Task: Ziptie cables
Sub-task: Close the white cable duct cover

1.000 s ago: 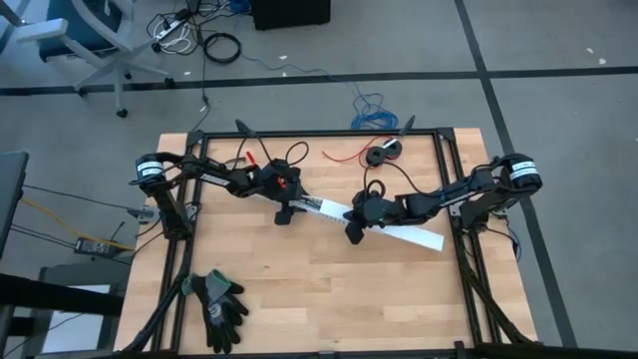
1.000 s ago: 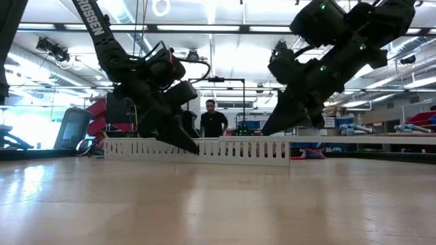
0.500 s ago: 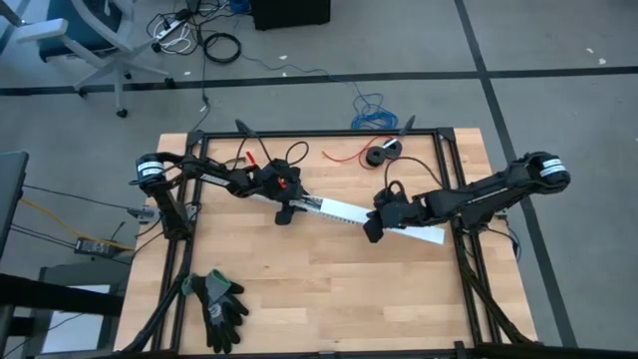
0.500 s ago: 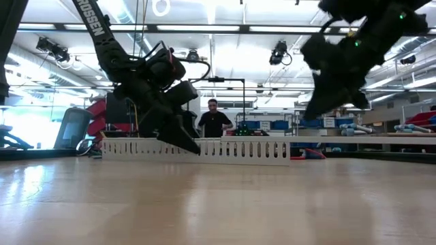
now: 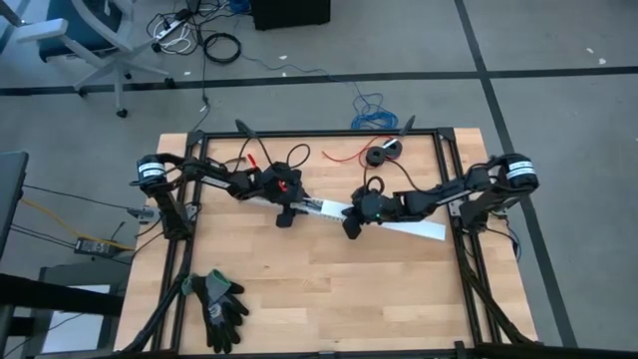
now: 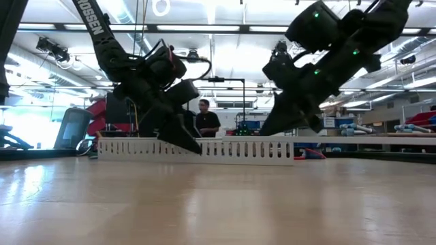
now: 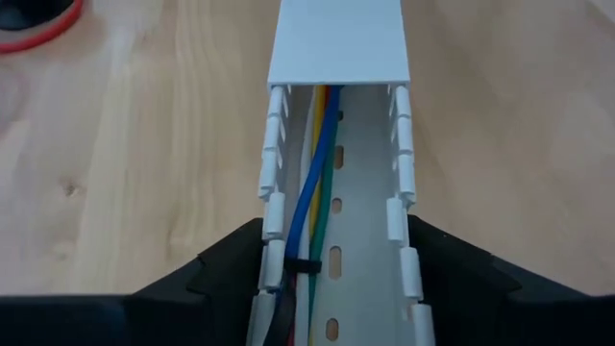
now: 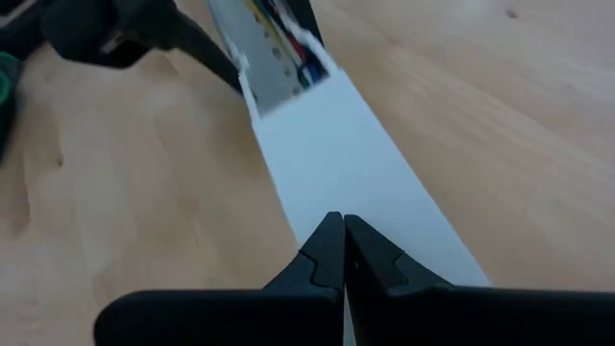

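A white slotted cable duct (image 5: 324, 208) lies flat on the table, slanting from the left arm toward the right edge. A plain white cover (image 8: 327, 154) caps its right stretch. The cables (image 7: 312, 192), blue, yellow, green and white, run along inside the open stretch, with a thin black tie (image 7: 303, 266) around them. My left gripper (image 5: 287, 211) is shut on the duct's open stretch. My right gripper (image 5: 349, 227) is shut, its tips on the cover a short way back from the cover's left end. My left gripper pinches the duct's open stretch between its two fingers, one finger (image 7: 231, 264) outside each slotted side wall (image 7: 274, 235). It comes slanting down from the table's left, along the duct. The duct stays flat on the table. My right gripper sets its shut fingertips (image 8: 341, 235) on the cover's flat top (image 8: 336, 197), near the end that faces the left arm. It slants down from the table's right, along the duct. The cover sits on the duct.
A red wire with a black spool (image 5: 379, 155) lies near the far edge, a blue wire coil (image 5: 369, 105) on the floor beyond it. Dark gloves (image 5: 219, 307) lie at the near left. A red roll (image 7: 38, 14) lies beside the duct. A person (image 6: 204, 119) stands in the room behind.
My right gripper drew back toward the table's right edge and rose off the cover, then came back toward the left arm and down onto it. The left gripper has kept its hold.
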Available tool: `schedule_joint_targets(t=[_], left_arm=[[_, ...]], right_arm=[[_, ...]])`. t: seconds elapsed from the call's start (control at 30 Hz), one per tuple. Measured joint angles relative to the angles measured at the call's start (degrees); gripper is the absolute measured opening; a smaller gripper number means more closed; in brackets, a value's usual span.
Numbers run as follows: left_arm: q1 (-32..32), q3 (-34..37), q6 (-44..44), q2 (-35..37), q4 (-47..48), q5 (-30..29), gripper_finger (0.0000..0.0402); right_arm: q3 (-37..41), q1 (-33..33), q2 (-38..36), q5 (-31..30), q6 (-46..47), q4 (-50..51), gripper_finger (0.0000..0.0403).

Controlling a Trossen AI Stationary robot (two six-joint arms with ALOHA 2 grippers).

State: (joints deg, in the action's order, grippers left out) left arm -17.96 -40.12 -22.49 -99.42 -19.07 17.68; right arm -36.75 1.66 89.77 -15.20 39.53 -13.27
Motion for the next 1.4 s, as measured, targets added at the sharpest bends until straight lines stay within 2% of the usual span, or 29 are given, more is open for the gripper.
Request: schedule_joint_targets(t=[0.23,0.4,0.6,0.73,0.83,1.1,1.4], left_arm=[[0.92,0.04,1.35,-0.09,-1.46,0.14,0.0241],[1.34,-0.02,1.58,-0.07,-2.43,-0.05,0.0241],[1.34,-0.01,1.73,-0.07,-2.53,-0.51,0.0241],[1.38,0.0,1.76,-0.07,-3.52,-0.57,0.0241],[1.81,-0.21,1.91,-1.01,-6.12,-0.63,0.0241],[2.8,-0.38,6.77,-5.82,-12.18,-0.48,0.0241],[3.04,-0.36,8.39,-5.97,-13.97,-0.52,0.0241]], right_arm=[[0.06,-1.2,0.55,0.61,-3.34,-2.3,0.0],[0.19,1.79,-5.95,-2.38,-6.44,0.26,0.0],[0.16,4.01,-14.19,-4.7,1.2,16.2,0.0],[0.15,4.24,-13.32,-3.7,6.08,22.33,0.0],[0.15,3.01,-9.78,-1.95,5.63,19.09,0.0],[-0.33,-1.79,-0.59,2.22,-1.58,2.33,0.0],[-3.36,-2.15,0.03,2.92,-6.23,4.19,0.0]])
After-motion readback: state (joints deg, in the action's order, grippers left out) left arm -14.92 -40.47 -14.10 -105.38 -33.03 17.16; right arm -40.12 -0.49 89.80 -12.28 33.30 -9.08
